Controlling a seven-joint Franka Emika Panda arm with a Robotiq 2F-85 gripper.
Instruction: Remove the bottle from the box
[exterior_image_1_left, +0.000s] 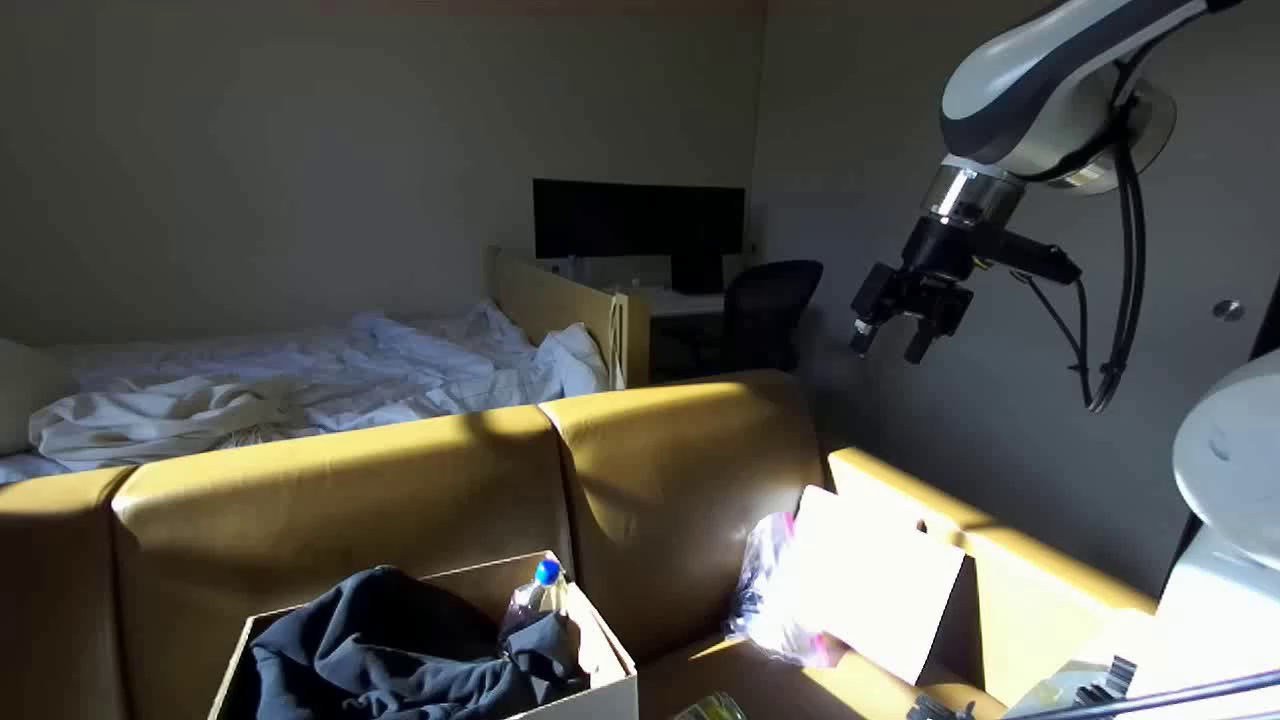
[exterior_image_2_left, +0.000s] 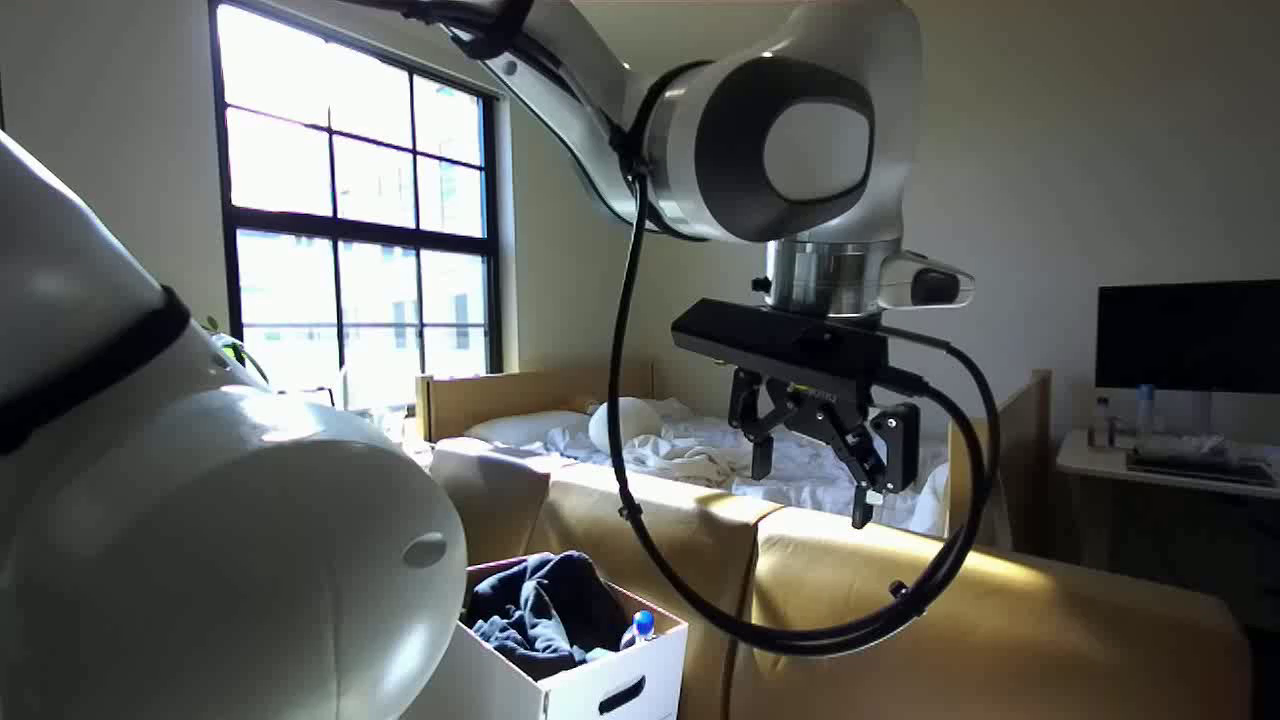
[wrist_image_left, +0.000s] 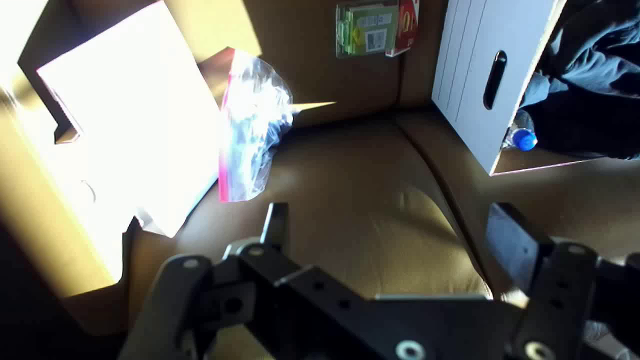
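Note:
The bottle (exterior_image_1_left: 537, 597), clear with a blue cap, stands in a corner of the box, beside dark cloth that partly hides its lower part. Its cap also shows in an exterior view (exterior_image_2_left: 643, 624) and in the wrist view (wrist_image_left: 525, 139). The box (exterior_image_1_left: 607, 697) sits on the sofa; its pale wall with a hand slot shows in an exterior view (exterior_image_2_left: 570, 697) and at upper right in the wrist view (wrist_image_left: 467, 65). My gripper (exterior_image_1_left: 888, 350) is open and empty, high above the sofa and well apart from the box. It also shows in an exterior view (exterior_image_2_left: 812, 493) and the wrist view (wrist_image_left: 387, 220).
Dark cloth (exterior_image_1_left: 400, 650) fills much of the box. A brightly lit white-faced box (exterior_image_1_left: 870, 580) and a clear plastic bag with a pink edge (wrist_image_left: 255, 130) lie near the sofa arm. A green and red package (wrist_image_left: 375, 27) lies on the seat. The sofa back (exterior_image_1_left: 690, 470) rises behind.

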